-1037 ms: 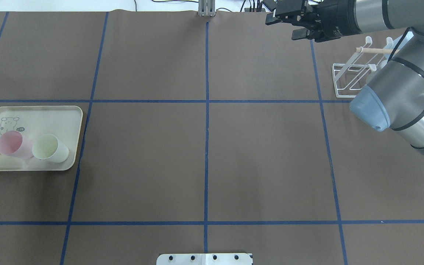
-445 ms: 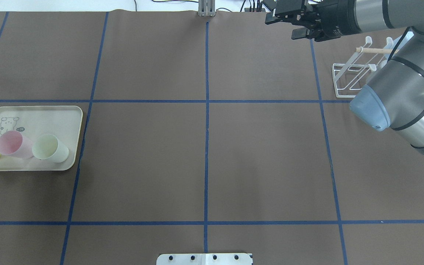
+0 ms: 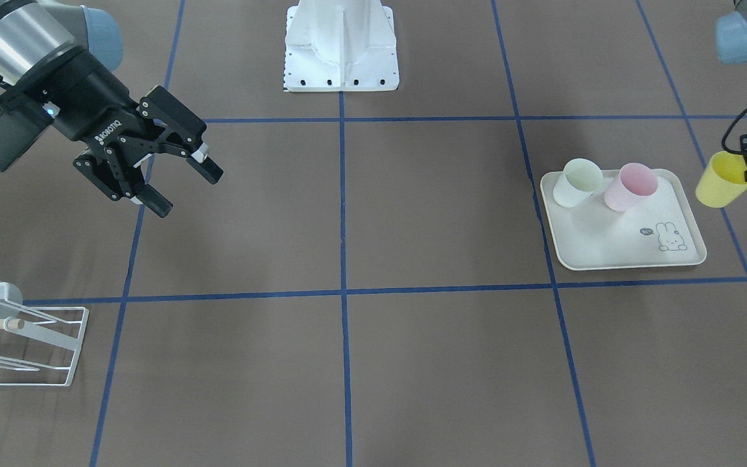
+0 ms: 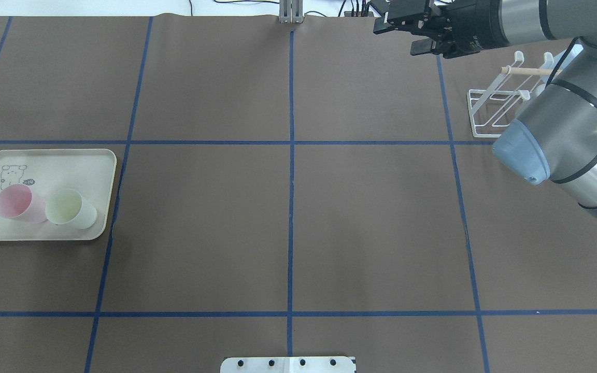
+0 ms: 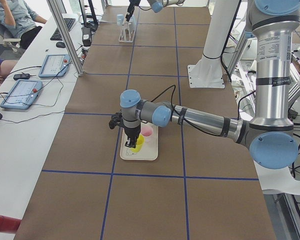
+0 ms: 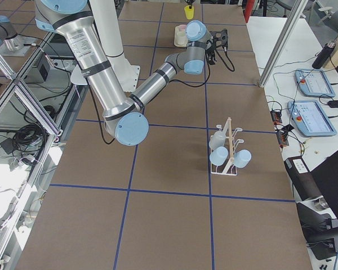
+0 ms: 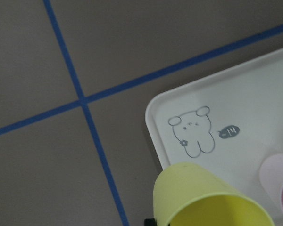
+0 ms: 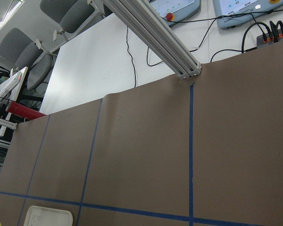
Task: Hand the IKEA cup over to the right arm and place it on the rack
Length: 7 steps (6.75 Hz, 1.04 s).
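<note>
Work surface: a long table under matte brown sheeting (image 4: 200, 233), marked into large rectangles by blue tape lines (image 4: 291, 207). Light is even and diffuse, shadows soft. A white desk (image 5: 15, 150) runs along the far side, separated by a slanted aluminium post (image 5: 65, 35). On the desk: blue-edged tablets (image 5: 21, 93), a keyboard (image 5: 63, 27), a black bottle (image 6: 325, 54) and loose black cables (image 8: 254, 28). A seated person (image 5: 17, 17) is at one end. Grey office chairs (image 8: 61, 12) stand behind the desk. A red cylinder (image 5: 2, 223) lies at the desk's near end.
</note>
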Tool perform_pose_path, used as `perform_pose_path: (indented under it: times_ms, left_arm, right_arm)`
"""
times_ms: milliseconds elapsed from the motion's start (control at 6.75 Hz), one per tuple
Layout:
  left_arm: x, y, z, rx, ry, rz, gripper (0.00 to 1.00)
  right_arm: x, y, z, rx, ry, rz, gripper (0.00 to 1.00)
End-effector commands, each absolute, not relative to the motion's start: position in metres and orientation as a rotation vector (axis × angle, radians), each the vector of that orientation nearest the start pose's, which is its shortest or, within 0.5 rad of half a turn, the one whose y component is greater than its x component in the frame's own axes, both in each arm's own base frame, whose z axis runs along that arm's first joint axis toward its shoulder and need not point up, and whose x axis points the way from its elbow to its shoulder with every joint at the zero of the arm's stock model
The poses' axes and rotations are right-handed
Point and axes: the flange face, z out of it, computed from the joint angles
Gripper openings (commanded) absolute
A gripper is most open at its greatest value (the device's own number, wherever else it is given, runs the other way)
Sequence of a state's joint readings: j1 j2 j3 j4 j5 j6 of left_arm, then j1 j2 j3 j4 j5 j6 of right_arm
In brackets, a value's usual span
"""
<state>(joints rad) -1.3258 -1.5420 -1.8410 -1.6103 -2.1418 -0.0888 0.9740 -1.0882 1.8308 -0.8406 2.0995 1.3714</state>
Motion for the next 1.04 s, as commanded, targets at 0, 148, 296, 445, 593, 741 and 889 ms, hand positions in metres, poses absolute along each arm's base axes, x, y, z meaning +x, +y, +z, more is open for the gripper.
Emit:
perform_pose_path:
  times_ms: [0, 148, 296, 445, 593, 741, 889]
  left_arm:
    - [0.016, -0.551, 0.491, 0.257, 0.506, -0.061, 0.0]
    - [0.033, -0.569, 0.458, 0.266, 0.56, -0.232, 0.0]
    - [0.067, -0.577, 0.419, 0.297, 0.66, -0.38, 0.0]
    - [0.139, -0.574, 0.395, 0.267, 0.788, -0.542, 0.0]
    - [0.191, -0.569, 0.373, 0.265, 0.856, -0.713, 0.0]
    - [0.235, -0.559, 0.342, 0.229, 1.006, -0.842, 0.0]
    - [0.264, -0.55, 0.302, 0.182, 1.167, -0.957, 0.0]
  right_arm:
    - [-0.259, -0.527, 0.182, 0.437, -1.429, 0.234, 1.0]
    - [-0.259, -0.527, 0.182, 0.437, -1.429, 0.236, 1.0]
    - [-0.26, -0.528, 0.182, 0.437, -1.428, 0.238, 1.0]
    - [-0.262, -0.529, 0.183, 0.435, -1.425, 0.237, 0.99]
    - [-0.262, -0.53, 0.183, 0.433, -1.425, 0.254, 0.99]
    - [-0.268, -0.53, 0.182, 0.427, -1.428, 0.279, 1.0]
    - [-0.283, -0.525, 0.168, 0.443, -1.445, 0.292, 1.0]
